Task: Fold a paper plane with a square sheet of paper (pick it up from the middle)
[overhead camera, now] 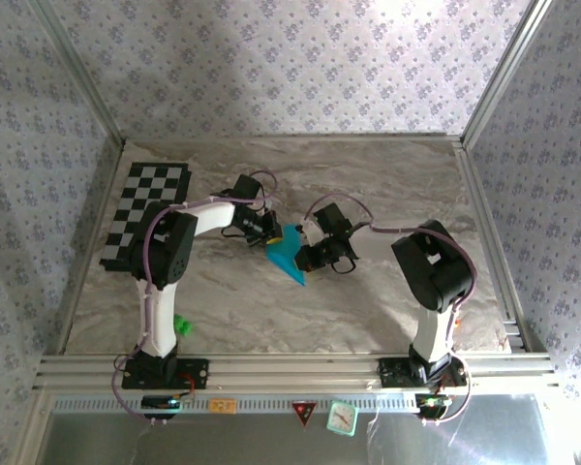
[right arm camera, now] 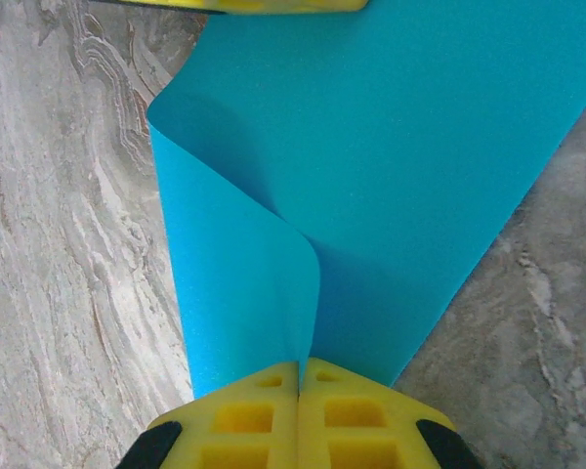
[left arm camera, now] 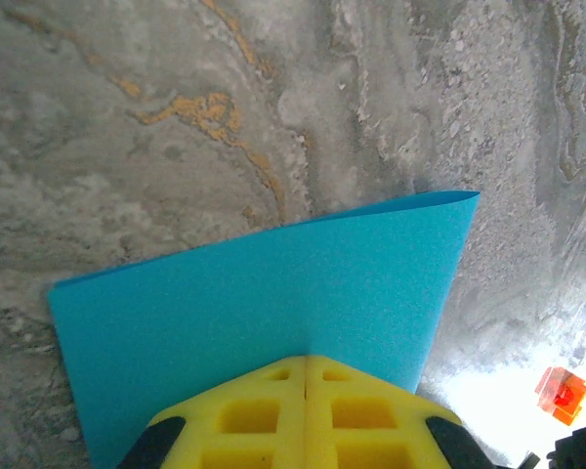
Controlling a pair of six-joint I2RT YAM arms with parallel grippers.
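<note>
Seen from above, the square sheet of paper (overhead camera: pixel 289 254) is a cyan pointed shape between both arms over the marbled surface (overhead camera: pixel 368 291). Wrist views add: left jaws and right jaws, yellow gridded foam, each clamped on its matte edge, one side softly curled

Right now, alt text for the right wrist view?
The right gripper, yellow, is shut on the near edge of the square sheet of paper, bright cyan-blue, which buckles into a soft curl just ahead of it. Grey marbled table shows on both sides.
</note>
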